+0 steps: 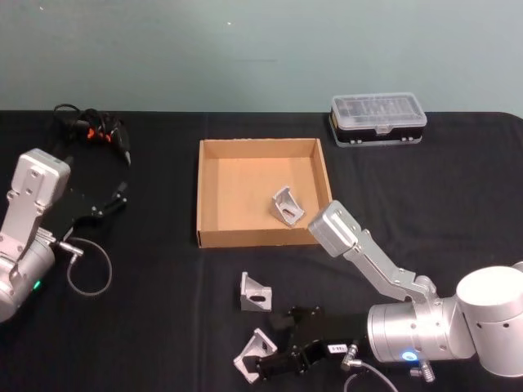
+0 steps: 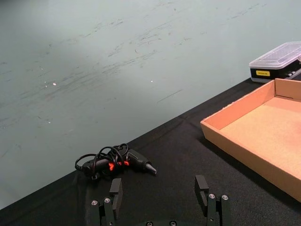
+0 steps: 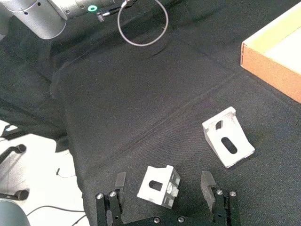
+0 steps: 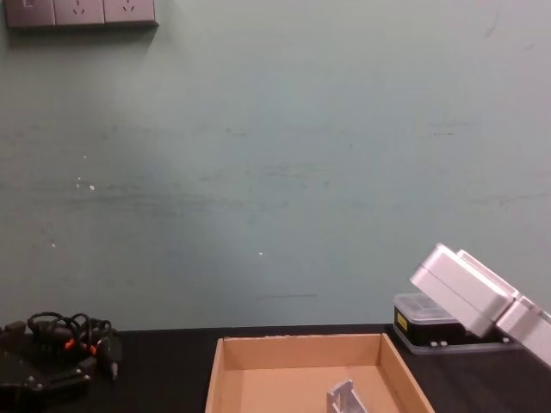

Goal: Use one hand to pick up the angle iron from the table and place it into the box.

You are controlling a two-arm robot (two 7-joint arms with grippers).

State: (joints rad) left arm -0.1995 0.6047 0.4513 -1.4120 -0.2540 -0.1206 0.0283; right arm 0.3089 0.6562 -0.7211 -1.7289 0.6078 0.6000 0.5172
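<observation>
Plainly, the nearest angle iron (image 3: pixel 157 187) lies on the table (image 1: pixel 163 327) at its near edge, well apart from the box (image 1: pixel 198 196) beyond it. A second angle iron (image 1: pixel 255 292) sits a little farther on, and a third angle iron (image 1: pixel 288 204) rests inside the box toward its right side. The nearest one looks a small, rigid metal bracket, likely light for the arm but smooth-faced, so apt to slip or twist. I judge the best hold is across its two flat side webs, pads square on, not on the slotted faces. The right gripper (image 3: pixel 163 179) is low over the table, reaching leftward from the near right, its fingers (image 3: pixel 207 181) spread apart with the bracket between them, not visibly touching it. The left gripper (image 2: pixel 159 188), likewise spread and holding nothing, is parked at the left near a cable bundle (image 1: pixel 90 131).
</observation>
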